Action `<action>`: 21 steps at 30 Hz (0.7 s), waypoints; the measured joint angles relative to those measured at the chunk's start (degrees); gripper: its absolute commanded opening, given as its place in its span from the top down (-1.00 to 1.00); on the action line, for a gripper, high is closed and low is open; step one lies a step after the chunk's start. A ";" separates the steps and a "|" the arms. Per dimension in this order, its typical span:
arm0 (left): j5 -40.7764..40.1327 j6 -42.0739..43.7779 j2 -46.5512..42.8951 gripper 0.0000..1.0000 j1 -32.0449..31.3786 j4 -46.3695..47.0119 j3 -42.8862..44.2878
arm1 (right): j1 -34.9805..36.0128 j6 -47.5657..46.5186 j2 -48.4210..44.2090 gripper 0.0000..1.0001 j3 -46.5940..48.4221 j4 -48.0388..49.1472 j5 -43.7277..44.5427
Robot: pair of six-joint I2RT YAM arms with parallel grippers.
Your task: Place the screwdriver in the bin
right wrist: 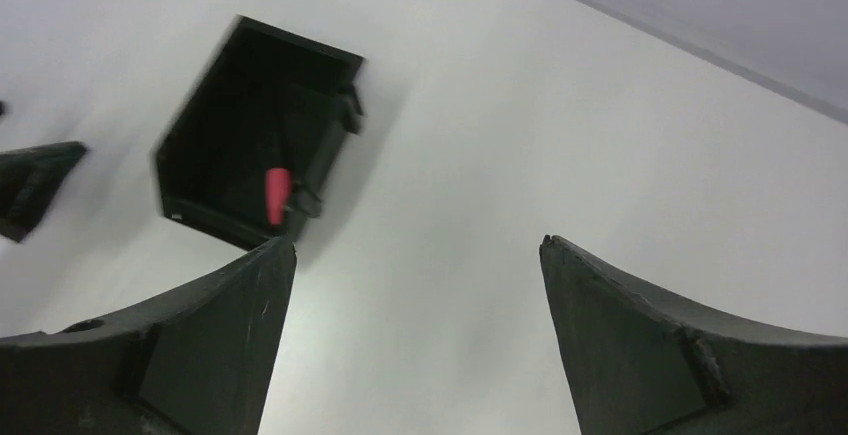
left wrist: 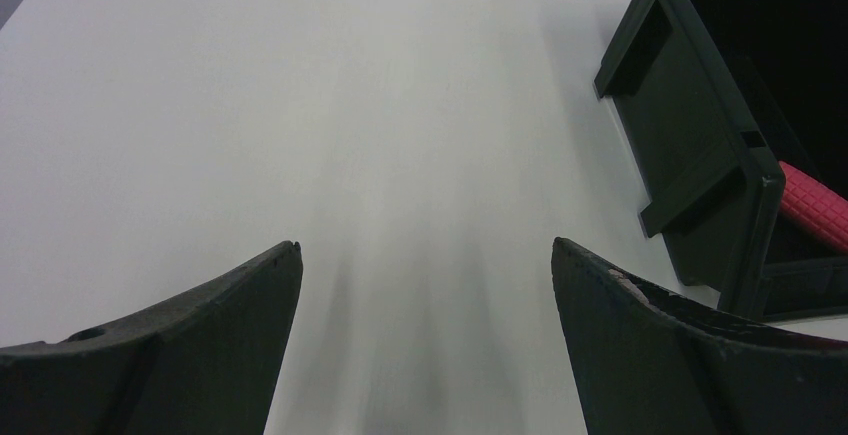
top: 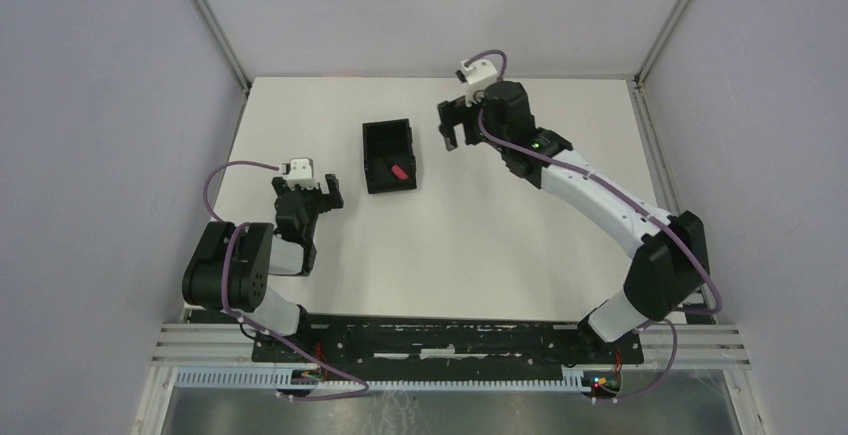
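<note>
Screwdriver [top: 398, 170] rests inside the bin [top: 368, 160] as the left hand [top: 308, 190] and right hand [top: 458, 140] hang spread and empty. Backing away clear of its walls, without a nudge, should finish the job.

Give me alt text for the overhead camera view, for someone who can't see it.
A red-handled screwdriver lies inside a small black bin on a white table. Both grippers are open and empty, the left gripper to the bin's left, the right gripper to its right.
</note>
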 measured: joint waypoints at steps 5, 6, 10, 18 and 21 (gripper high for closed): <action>0.00 0.00 0.00 -1.00 0.00 0.00 0.00 | -10.14 -1.33 -14.32 -0.96 -24.33 7.85 2.54; 0.00 0.00 0.00 -1.00 0.00 0.00 0.00 | -11.76 -1.44 -16.57 -0.96 -28.06 9.01 3.26; 0.00 0.00 -0.02 -1.00 0.00 0.00 0.00 | -17.73 -1.86 -27.15 -0.96 -46.29 16.24 7.56; 0.00 0.00 0.00 -1.00 0.00 0.00 0.00 | -20.61 -2.19 -36.70 -0.96 -63.84 24.70 12.26; 0.00 0.00 0.00 -1.00 0.00 0.00 0.00 | -20.92 -2.23 -37.66 -0.96 -65.13 26.23 13.14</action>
